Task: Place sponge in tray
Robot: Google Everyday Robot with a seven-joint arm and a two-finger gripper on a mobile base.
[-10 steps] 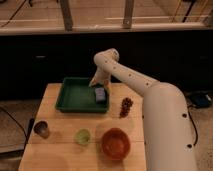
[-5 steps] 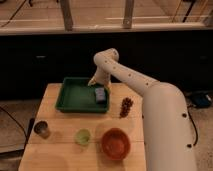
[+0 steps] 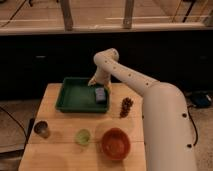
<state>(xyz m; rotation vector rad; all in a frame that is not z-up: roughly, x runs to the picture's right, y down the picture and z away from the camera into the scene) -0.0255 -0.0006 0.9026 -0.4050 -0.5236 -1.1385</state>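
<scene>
The gripper hangs near the desk's far edge, just above the sponge, which lies in the tray. I cannot tell its grip.

High camera looks down past the arm; end effector over tray.
</scene>
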